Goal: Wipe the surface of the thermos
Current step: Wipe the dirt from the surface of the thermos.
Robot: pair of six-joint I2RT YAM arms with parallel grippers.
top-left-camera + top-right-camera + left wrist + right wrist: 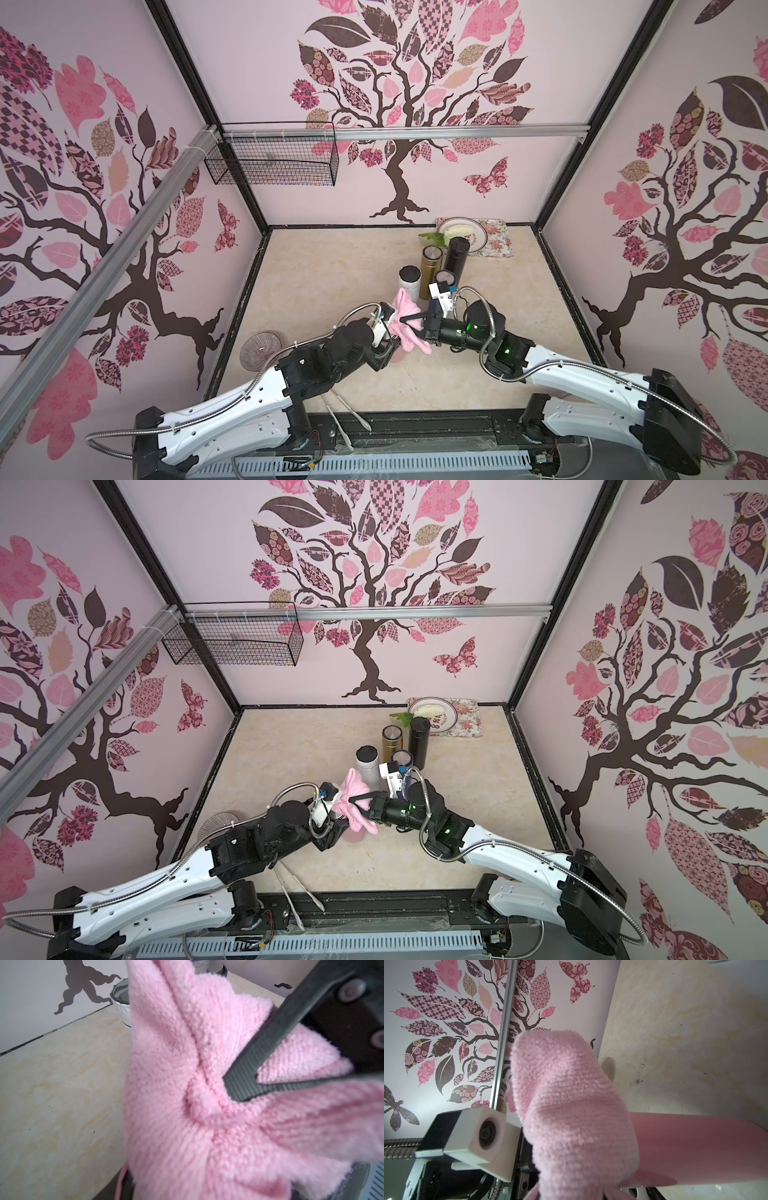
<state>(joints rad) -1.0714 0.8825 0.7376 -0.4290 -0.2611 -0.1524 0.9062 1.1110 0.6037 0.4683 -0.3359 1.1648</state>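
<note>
In both top views the camera head sits high above the arms' base and looks down and forward toward the back wall (282, 199), far enough to take in the whole tabletop (324, 270), the pair sharing almost the same field. The left wrist view presses close on the pink cloth (176, 1115) with tabletop behind, while the right wrist view faces that same cloth from the opposite side, equally near, catching the left wrist camera (481, 1136) and the pink thermos (695, 1147).

Wire basket (272, 160) on rail, plate (478, 237) on floral tray (498, 242), green leaf (432, 237)
</note>
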